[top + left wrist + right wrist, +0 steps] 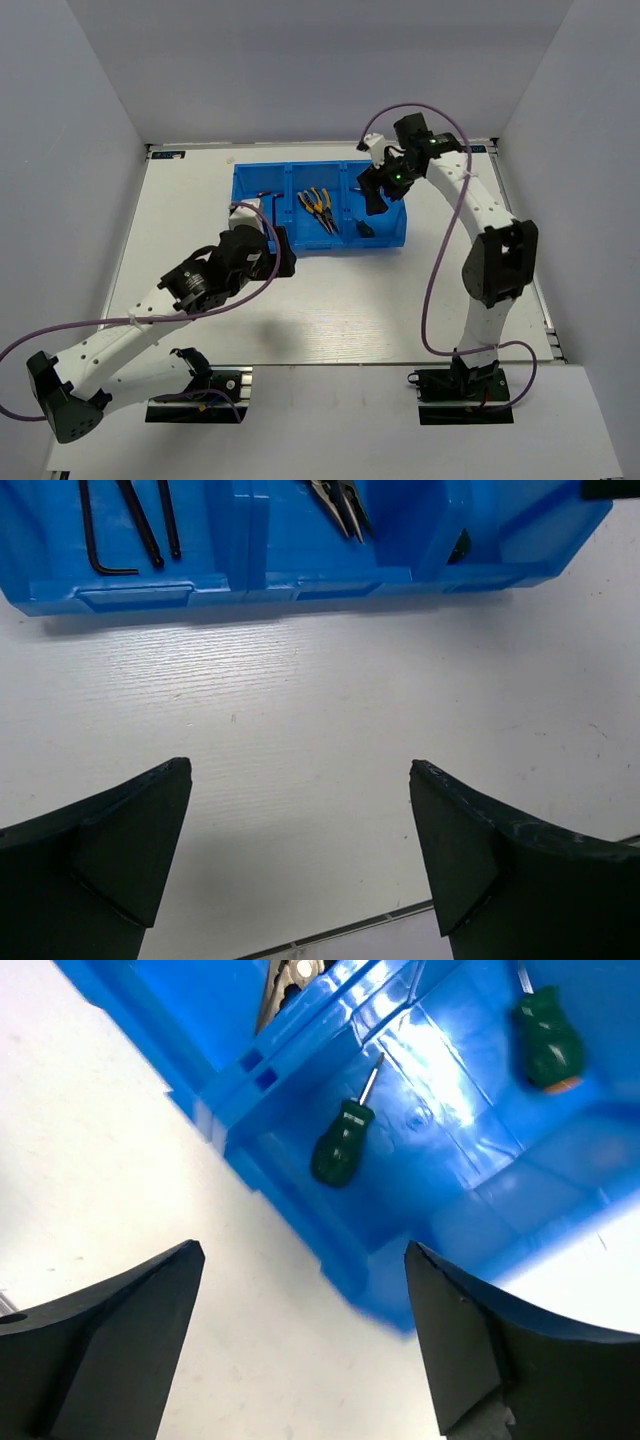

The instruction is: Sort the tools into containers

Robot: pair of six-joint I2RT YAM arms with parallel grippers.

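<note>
The right gripper (303, 1252), spread wide and empty, hangs above the bright blue plastic tray (450, 1210); two stubby green-handled screwdrivers (343, 1142) lie inside, shafts pointing away.

A bright blue tray (320, 246) lies flat toward 12 o'clock on the desk (330, 310), its three compartments side by side. Three dark hex keys (86, 530) lie in the 9 o'clock compartment. Two yellow-handled pliers (318, 208) lie side by side in the middle one, noses toward 5 o'clock in the top view. Two stubby green-handled screwdrivers lie apart in the 3 o'clock compartment: in the right wrist view, one (342, 1145) points its shaft to 1 o'clock and the other (548, 1040) to about 11.
</note>
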